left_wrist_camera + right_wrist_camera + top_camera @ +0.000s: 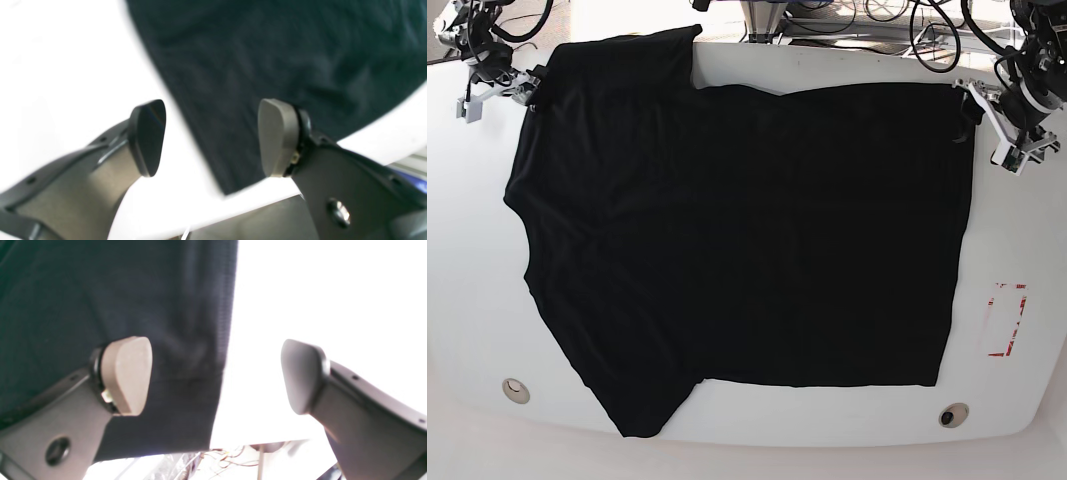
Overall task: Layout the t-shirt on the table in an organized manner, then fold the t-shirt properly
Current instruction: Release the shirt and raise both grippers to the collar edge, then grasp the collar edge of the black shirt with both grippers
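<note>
T-shirt: your black t-shirt (747, 240) lies spread flat on the counter (1017, 200), covering most of it; one sleeve reaches the far edge, the other the near edge; both sleeves sit on the base view's left
Left claw: your left claw (211, 138) has its jaws standing wide apart with nothing between them; it hangs above a corner of the cloth beside the counter's rim; on the base view's right
Right claw: your right claw (217, 375) is spread wide too, holding nothing; one pad (126, 375) is over the cloth, the other over bare counter
Mark: a red dashed rectangle (1005, 320) sits just beside the shirt's edge
</note>
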Motion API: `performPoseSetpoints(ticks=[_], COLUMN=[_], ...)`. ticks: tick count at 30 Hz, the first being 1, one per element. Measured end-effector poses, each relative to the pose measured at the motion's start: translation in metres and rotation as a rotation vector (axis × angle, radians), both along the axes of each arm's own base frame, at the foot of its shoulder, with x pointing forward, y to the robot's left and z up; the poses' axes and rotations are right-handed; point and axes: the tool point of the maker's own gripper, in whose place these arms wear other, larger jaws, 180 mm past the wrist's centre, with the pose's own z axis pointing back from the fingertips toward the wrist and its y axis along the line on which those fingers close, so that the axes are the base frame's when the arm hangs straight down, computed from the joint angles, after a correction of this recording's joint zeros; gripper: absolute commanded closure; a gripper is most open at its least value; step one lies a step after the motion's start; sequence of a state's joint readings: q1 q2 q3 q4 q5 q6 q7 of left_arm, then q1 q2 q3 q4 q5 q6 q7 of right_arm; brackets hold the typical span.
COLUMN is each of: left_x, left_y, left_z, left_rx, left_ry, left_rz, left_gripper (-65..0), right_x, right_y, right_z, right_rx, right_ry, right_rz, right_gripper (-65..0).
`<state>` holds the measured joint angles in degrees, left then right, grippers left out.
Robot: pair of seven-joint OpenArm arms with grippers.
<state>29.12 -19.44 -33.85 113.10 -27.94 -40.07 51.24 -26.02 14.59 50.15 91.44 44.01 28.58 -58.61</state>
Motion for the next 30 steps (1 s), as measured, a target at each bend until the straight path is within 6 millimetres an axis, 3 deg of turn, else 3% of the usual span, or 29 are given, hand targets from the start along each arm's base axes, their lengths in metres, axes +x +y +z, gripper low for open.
performPoseSetpoints(ticks=[3,8,18,23,27,30], left_x=[-0.008,-0.003,-0.007,-0.012,-0.019,-0.02], left_y=[0.007,0.005,0.011,0.012,0.025,0.026], left_z=[-0.007,-0.002,-0.002,-0.004,-0.003,-0.005], left_rx=[0.019,-0.001,0.004,-0.001,0.028,0.022], left_ry=[0.039,0.006,0.006,0.016,0.026,0.031], left_rz=[0.027,0.025,0.057,0.065,0.099,0.105], left_gripper=[-40.7,-40.7,-40.7,-40.7,-40.7,-40.7], right_x=[-0.002,-0.001,0.016,0.016,0.015,0.014], right_y=[-0.004,-0.007,0.029,0.035,0.037,0.037], right_z=[-0.002,-0.005,-0.012,-0.014,-0.015,-0.016], right_rx=[-0.001,0.014,0.082,0.101,0.106,0.107], right_ry=[0.01,-0.012,-0.066,-0.08,-0.077,-0.071], right_rz=[0.024,0.018,0.081,0.068,0.065,0.066], right_gripper=[-57.4,-57.1,-45.2,-40.9,-32.7,-20.1])
